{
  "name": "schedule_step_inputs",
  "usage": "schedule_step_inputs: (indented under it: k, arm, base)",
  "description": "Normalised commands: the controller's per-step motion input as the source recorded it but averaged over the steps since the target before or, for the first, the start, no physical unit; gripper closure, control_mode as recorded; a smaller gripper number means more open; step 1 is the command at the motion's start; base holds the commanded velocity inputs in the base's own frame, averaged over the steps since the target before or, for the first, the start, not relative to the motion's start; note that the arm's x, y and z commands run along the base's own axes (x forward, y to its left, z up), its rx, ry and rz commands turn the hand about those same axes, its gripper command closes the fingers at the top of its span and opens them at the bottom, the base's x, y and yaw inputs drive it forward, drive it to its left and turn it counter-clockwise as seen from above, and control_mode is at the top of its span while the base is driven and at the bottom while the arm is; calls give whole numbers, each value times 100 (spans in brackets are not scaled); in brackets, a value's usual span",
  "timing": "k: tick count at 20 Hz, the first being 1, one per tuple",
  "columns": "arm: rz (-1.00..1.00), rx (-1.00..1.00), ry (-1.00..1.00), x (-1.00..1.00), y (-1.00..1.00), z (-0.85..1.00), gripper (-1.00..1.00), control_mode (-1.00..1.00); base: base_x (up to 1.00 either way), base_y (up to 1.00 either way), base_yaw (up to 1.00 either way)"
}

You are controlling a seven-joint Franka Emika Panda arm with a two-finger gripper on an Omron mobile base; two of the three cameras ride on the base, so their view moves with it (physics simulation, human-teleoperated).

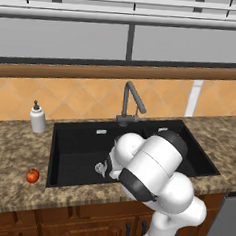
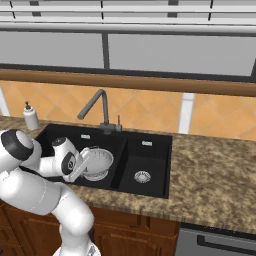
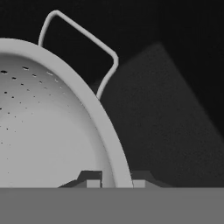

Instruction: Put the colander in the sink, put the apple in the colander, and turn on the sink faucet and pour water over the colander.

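Gripper (image 3: 113, 183) pinched shut on the colander (image 2: 97, 162) rim, bowl down in the large sink (image 2: 60, 140) basin — probably resting there; apple (image 1: 32, 175) on the counter well to the arm's left.

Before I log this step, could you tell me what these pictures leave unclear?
- Left base view: the arm's white body hides most of the colander in the sink.
- Hand view: the colander's left part is cut off by the edge.
- Right base view: the faucet lever's position is too small to read.
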Motion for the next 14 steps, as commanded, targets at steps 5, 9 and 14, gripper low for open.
schedule_step_inputs:
  k: [5, 9, 14]
  arm:
    - [-23, 1, -7, 1, 63, -6, 100, -100]
    - [-25, 2, 0, 0, 46, -6, -100, -100]
    - [-24, 3, 0, 4, 28, -1, -100, -100]
  base:
    - [0, 0, 0]
    - [0, 0, 0]
    - [0, 0, 0]
